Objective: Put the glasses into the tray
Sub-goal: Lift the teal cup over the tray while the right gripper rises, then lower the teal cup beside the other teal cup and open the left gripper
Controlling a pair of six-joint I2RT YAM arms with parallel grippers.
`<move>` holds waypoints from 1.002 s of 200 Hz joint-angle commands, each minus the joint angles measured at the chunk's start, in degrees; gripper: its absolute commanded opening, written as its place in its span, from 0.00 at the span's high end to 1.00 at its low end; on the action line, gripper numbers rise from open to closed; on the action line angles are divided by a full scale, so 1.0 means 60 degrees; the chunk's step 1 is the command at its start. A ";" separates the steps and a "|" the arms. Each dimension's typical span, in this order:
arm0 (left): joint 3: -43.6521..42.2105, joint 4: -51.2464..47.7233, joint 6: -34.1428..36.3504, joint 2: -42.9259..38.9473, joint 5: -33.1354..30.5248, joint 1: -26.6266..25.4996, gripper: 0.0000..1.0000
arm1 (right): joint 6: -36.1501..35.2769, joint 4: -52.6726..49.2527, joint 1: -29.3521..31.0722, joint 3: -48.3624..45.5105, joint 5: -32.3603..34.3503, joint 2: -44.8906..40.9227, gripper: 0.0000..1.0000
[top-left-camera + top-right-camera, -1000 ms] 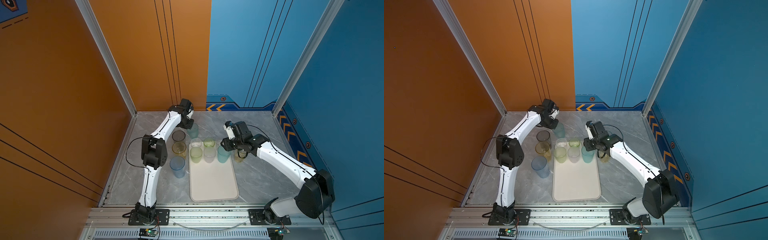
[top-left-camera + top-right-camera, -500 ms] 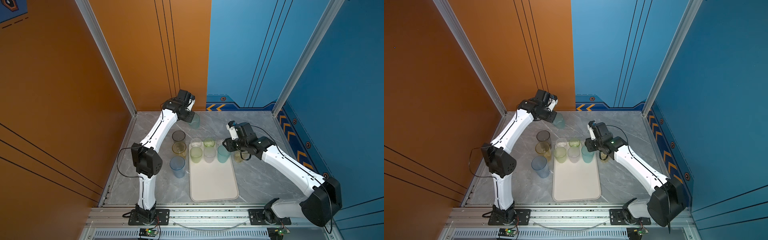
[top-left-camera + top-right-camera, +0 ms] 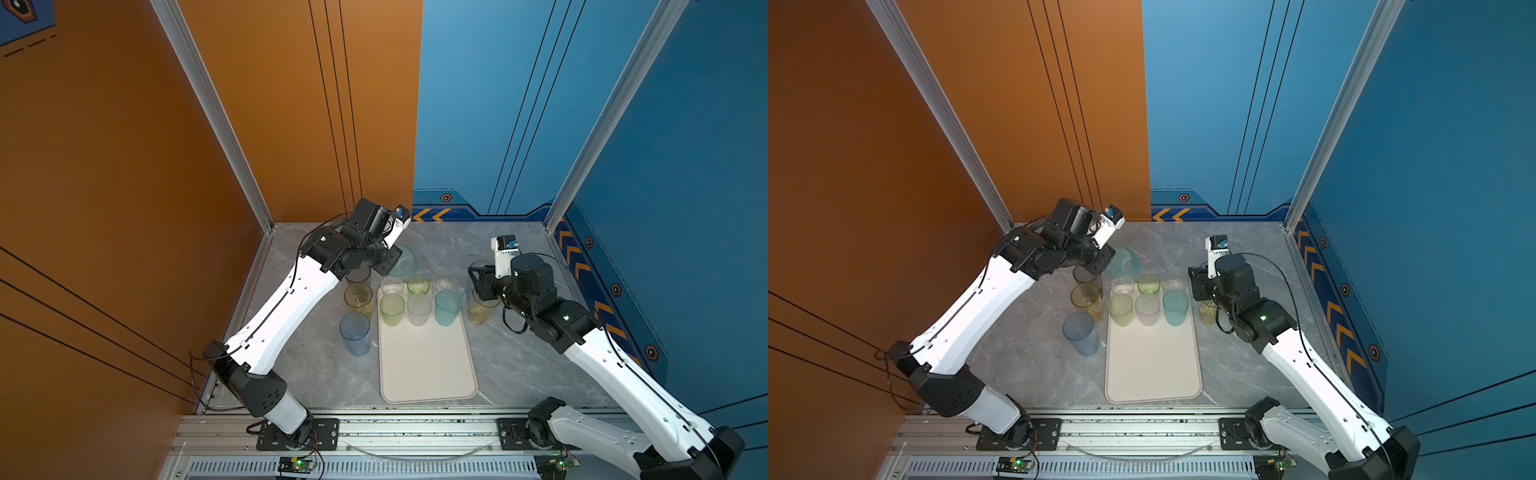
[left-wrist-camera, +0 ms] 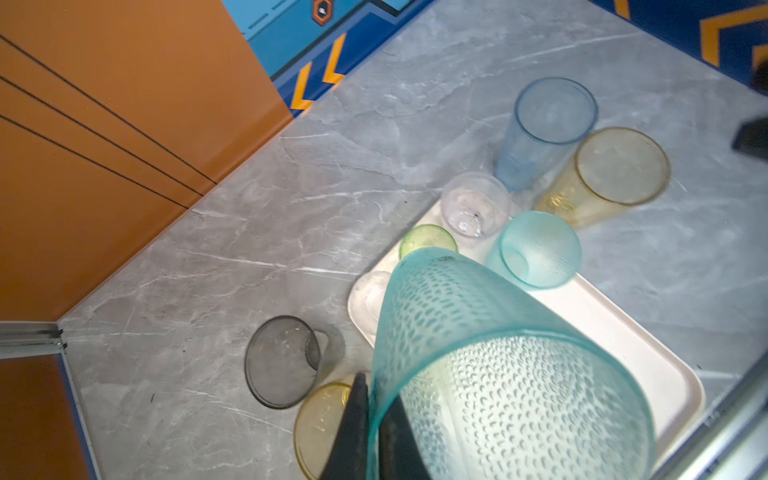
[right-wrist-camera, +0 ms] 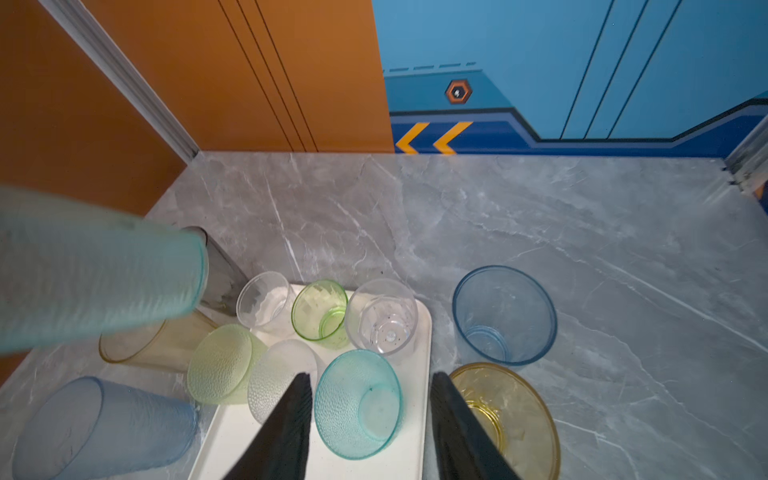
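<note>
The step in hand looks like a carry. The left gripper (image 4: 372, 399) is clamped on the wall of a frosted teal tumbler (image 3: 402, 261), which hangs tilted in the air about the far left corner of the tray (image 3: 428, 374). Six glasses (image 3: 419, 307) stand in two rows at the tray's far end, and its near half is bare. The right gripper (image 5: 372, 376) hovers with its jaws apart above the teal glass (image 5: 357, 403) at the right of the near row, gripping nothing.

Next, the left arm probably has to bring the tumbler over bare tray, right it and lower it clear of its neighbours before letting go.

Off the tray, a smoky grey glass (image 3: 358, 274), a left yellow glass (image 3: 358, 296) and a left blue glass (image 3: 354, 332) wait. A right blue glass (image 5: 503, 316) and a right yellow glass (image 3: 480, 309) wait opposite.

The tabletop (image 3: 519, 365) is grey and marble-veined. An orange wall (image 3: 124, 166) closes the left, a blue wall closes the right, and the far wall is orange on its left half and blue on its right.
</note>
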 commanded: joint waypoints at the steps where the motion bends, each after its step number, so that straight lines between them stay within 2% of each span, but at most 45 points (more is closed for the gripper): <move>1: -0.0431 -0.0327 0.0213 -0.0303 -0.0017 -0.0707 0.97 | 0.0341 0.0251 -0.0228 -0.0170 0.0876 -0.0375 0.53; 38: -0.0513 -0.0719 0.0228 0.0140 0.0363 -0.1788 0.98 | 0.0569 0.0168 -0.0410 -0.0126 0.0681 -0.0466 0.53; 103: 0.0541 -0.1089 0.0757 0.2184 0.0923 -0.3299 0.98 | 0.0826 0.0224 -0.0511 0.0007 0.0727 -0.0121 0.53; 134: 0.1004 -0.1186 0.0913 0.3265 0.0785 -0.3627 0.98 | 0.0841 0.0281 -0.0544 0.0021 0.0626 -0.0087 0.53; 159: 0.1273 -0.1238 0.0973 0.3895 0.0892 -0.3660 0.98 | 0.0841 0.0287 -0.0602 -0.0030 0.0592 -0.0120 0.53; 200: 0.1803 -0.1231 0.1033 0.4806 0.0452 -0.3636 0.99 | 0.0863 0.0284 -0.0813 -0.0177 0.0573 -0.0239 0.53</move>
